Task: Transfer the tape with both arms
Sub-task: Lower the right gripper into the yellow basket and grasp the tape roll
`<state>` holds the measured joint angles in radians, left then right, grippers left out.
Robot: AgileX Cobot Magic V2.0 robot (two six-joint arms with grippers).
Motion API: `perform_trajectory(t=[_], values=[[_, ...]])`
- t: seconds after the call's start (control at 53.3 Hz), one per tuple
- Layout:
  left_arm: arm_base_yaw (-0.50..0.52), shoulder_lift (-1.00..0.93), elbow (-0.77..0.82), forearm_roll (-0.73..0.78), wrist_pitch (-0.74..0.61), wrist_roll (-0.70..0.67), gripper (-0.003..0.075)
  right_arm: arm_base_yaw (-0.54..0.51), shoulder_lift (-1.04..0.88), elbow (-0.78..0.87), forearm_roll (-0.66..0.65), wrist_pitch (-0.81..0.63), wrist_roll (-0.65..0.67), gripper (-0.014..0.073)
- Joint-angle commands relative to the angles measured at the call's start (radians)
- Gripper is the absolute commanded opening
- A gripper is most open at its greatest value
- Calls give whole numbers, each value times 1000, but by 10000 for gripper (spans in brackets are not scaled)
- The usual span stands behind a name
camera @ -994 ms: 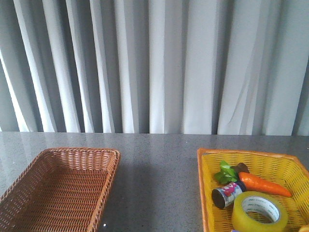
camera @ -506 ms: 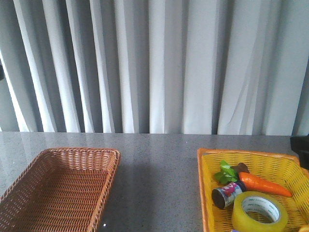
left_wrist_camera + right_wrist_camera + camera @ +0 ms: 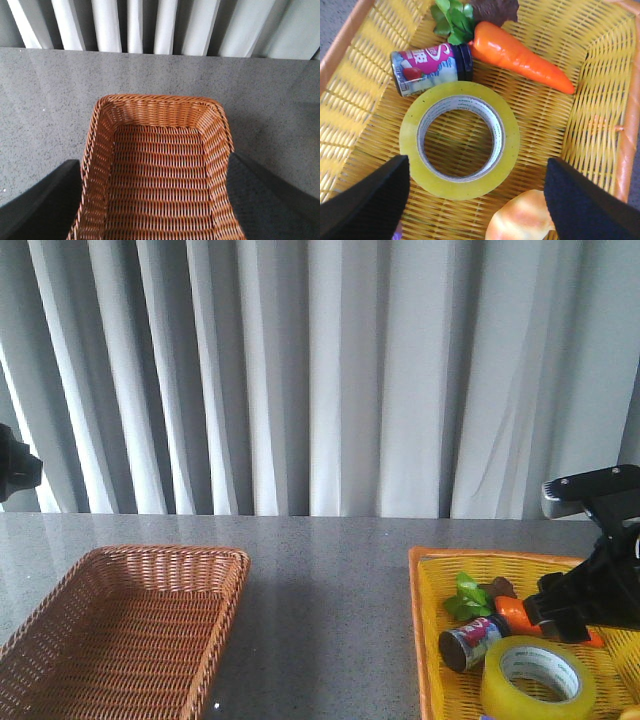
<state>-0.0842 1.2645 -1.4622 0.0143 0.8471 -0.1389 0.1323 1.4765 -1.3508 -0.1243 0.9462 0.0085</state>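
Observation:
The tape (image 3: 509,145), a wide glossy yellow roll with a white printed core, lies flat in the yellow basket (image 3: 600,105). It also shows in the front view (image 3: 500,696), near that basket's front. My right gripper (image 3: 476,170) hangs above the tape, open and empty, with its black fingers (image 3: 365,202) wide apart on either side. The right arm (image 3: 596,592) shows over the yellow basket in the front view. My left gripper (image 3: 156,165) is open and empty above the brown wicker basket (image 3: 155,102). A bit of the left arm (image 3: 14,472) shows at the far left.
The yellow basket (image 3: 430,640) also holds a small can (image 3: 427,67), an orange toy carrot (image 3: 520,57) with green leaves, and a pale orange rounded thing (image 3: 522,220). The brown basket (image 3: 130,625) stands at the left on the grey table (image 3: 330,590). Grey curtains hang behind.
The right arm has come into the front view from the right and now hangs over the yellow basket. A part of the left arm has appeared at the left edge.

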Motion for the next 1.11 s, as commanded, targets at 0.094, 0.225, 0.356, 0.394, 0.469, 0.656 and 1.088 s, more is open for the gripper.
perform_trajectory(t=[0.094,0.225,0.356,0.394,0.469,0.656,1.088], values=[[-8,-13,-34,-8,-11,-5,577,-45,89,-138,-4,80,17,557],[-8,-13,-34,-14,-4,-5,577,-102,125,-143,27,80,17,556],[-8,-13,-34,-14,-4,-5,577,-145,163,-143,103,79,0,542],[-8,-13,-34,-14,-4,-5,577,-146,175,-143,108,78,-9,538],[-8,-13,-34,-14,-4,-5,577,-141,204,-143,103,77,-25,528],[-8,-13,-34,-8,-14,-5,577,-141,265,-143,86,71,-25,525],[-8,-13,-34,-8,-23,-5,577,-141,332,-143,82,42,-48,525]])
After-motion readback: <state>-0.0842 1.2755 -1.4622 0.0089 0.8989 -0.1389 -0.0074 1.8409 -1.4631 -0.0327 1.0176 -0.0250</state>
